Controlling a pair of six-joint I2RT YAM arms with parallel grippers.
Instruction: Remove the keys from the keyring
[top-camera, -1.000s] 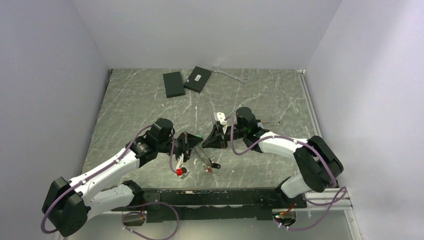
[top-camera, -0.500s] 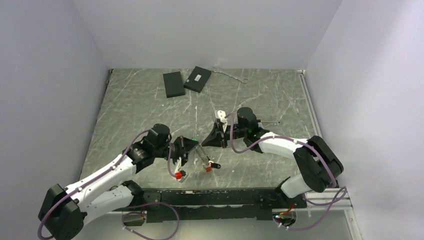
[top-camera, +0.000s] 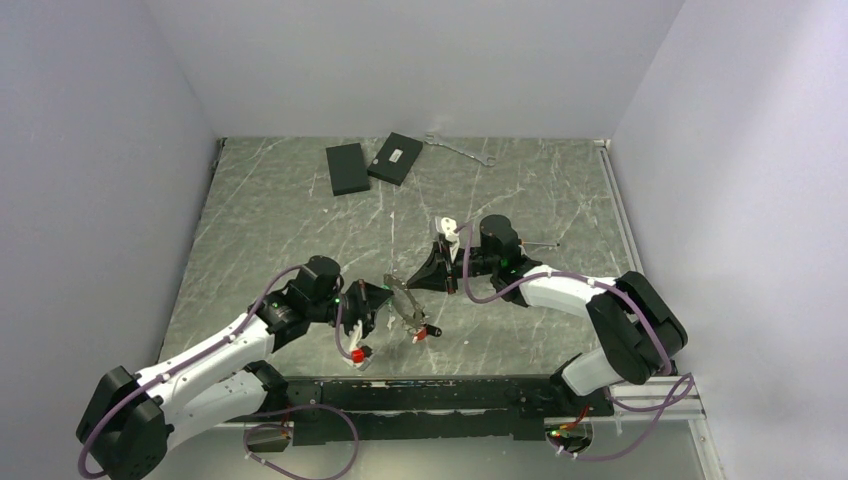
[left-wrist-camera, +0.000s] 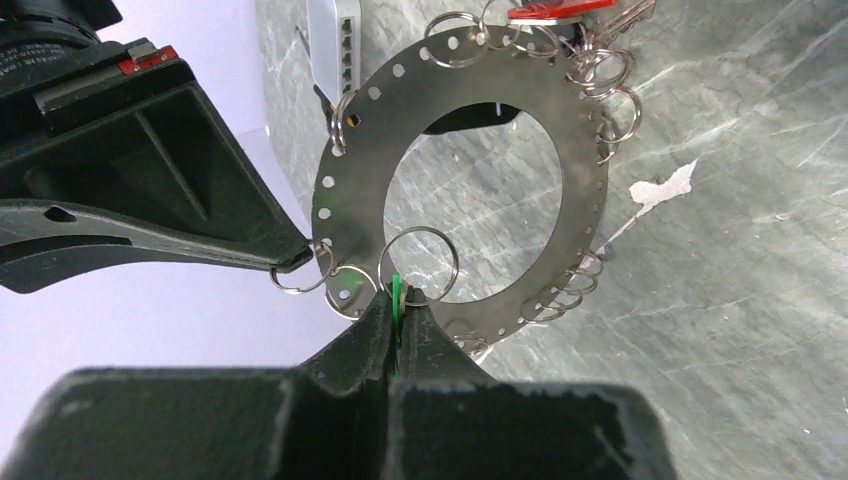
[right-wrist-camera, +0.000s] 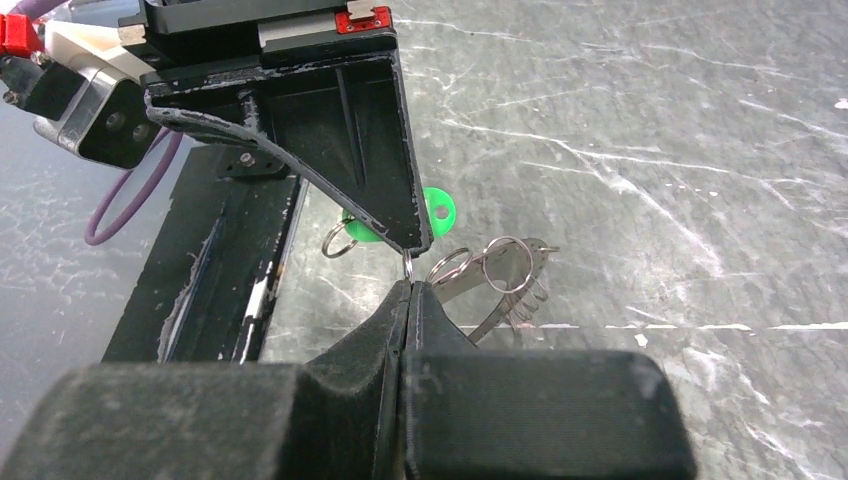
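The keyring (left-wrist-camera: 588, 190) is a flat grey ring with a wide hole and small split rings round its rim. It hangs between my two grippers, above the table (top-camera: 404, 300). My left gripper (left-wrist-camera: 397, 297) is shut on a green key head (left-wrist-camera: 396, 290) at the ring's lower edge. My right gripper (right-wrist-camera: 410, 285) is shut on a small split ring (right-wrist-camera: 408, 266) at the ring's rim. In the right wrist view the keyring (right-wrist-camera: 497, 272) is seen edge-on and the green key (right-wrist-camera: 438, 207) shows behind the left fingers. A red key (left-wrist-camera: 555, 9) and a black key (top-camera: 432, 331) hang from the far side.
Two flat black boxes (top-camera: 347, 167) (top-camera: 394, 158) and a thin silver wrench (top-camera: 461, 150) lie at the back of the marble table (top-camera: 260, 220). The black base rail (top-camera: 430, 392) runs along the near edge. White walls close in left, right and back.
My left arm has drawn back toward the near edge and its gripper has shifted slightly left. My right wrist has moved a little right. The keyring stays held between both grippers.
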